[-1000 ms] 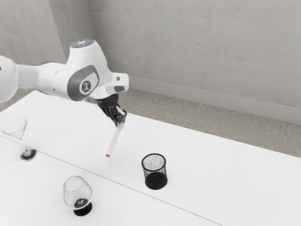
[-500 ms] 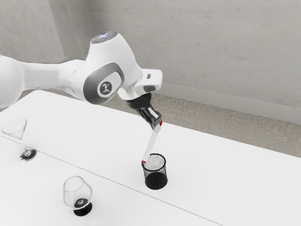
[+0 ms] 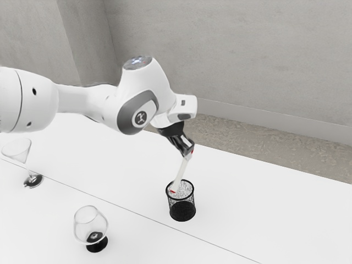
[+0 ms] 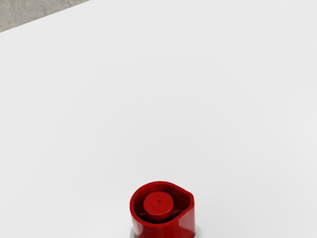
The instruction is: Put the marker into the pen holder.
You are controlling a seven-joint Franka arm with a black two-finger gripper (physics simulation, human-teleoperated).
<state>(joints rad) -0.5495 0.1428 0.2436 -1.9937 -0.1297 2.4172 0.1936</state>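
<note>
Currently, your claw [image 3: 188, 152] is closed on the marker [image 3: 181, 171] near its upper end, the fingers parted only by its thickness. The marker hangs tilted, its lower tip [image 3: 173, 192] appearing at the mouth of the holder [image 3: 182, 212]; you cannot confirm its depth. Grasp and transport are complete; insertion and release remain. Judged from the tilt, straighten the marker before lowering, or it may catch the rim [image 3: 166, 192]. Two glasses [image 3: 96, 245] stand well apart.

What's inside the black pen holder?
The marker slants down, its red tip showing within the rim of the pen holder. The dark mesh hides the bottom, so I can't tell if anything else is down there.
</note>
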